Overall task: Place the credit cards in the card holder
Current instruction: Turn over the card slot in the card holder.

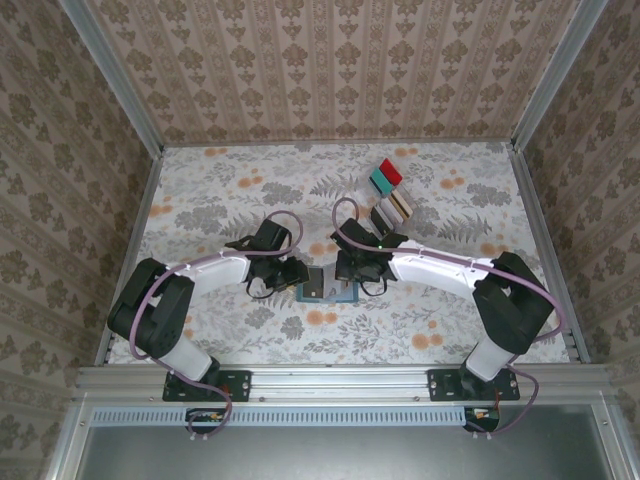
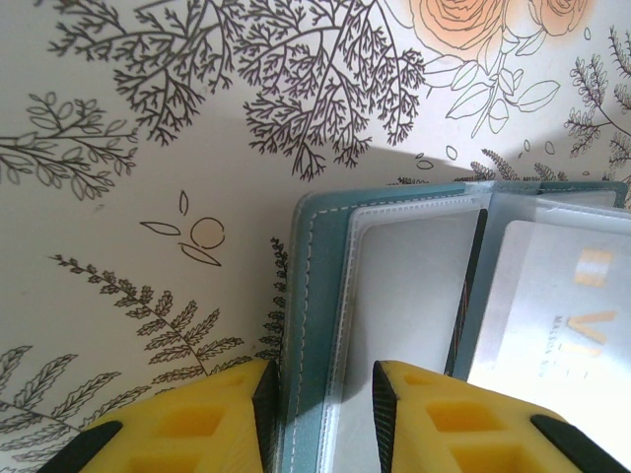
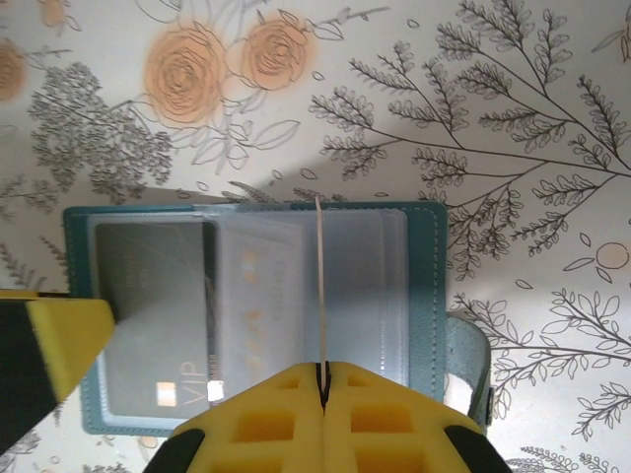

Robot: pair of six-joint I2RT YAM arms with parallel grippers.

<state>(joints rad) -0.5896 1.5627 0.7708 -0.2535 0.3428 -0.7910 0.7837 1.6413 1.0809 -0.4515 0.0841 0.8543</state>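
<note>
On the left of the floral table [image 2: 118, 148], the left fingers [image 2: 197, 434] stand narrowly apart, straddling the left edge of the open teal holder [image 2: 301, 325]. They appear to rest on it rather than pinch it, though I cannot tell how firmly. The holder lies flat in the middle of the table, between the two arms. One clear sleeve shows a pale card [image 2: 552, 325] already inside.

To the right, the right fingers [image 3: 266, 419] are closed tight on a thin whitish card [image 3: 318, 286]. It is seen edge-on, upright over the holder's middle sleeves. A dark card [image 3: 148, 325] sits in the far-left pocket. Farther right and back, near a small tray [image 1: 385, 177], spare cards [image 1: 397, 208] wait.

Risks, as I judge them:
- The held card's edge could miss the sleeve mouth and skate over the slick plastic, or bend.
- The card could pivot in so thin a pinch.
- If the left fingers press only lightly, the push could slide the holder or fold it shut.
</note>
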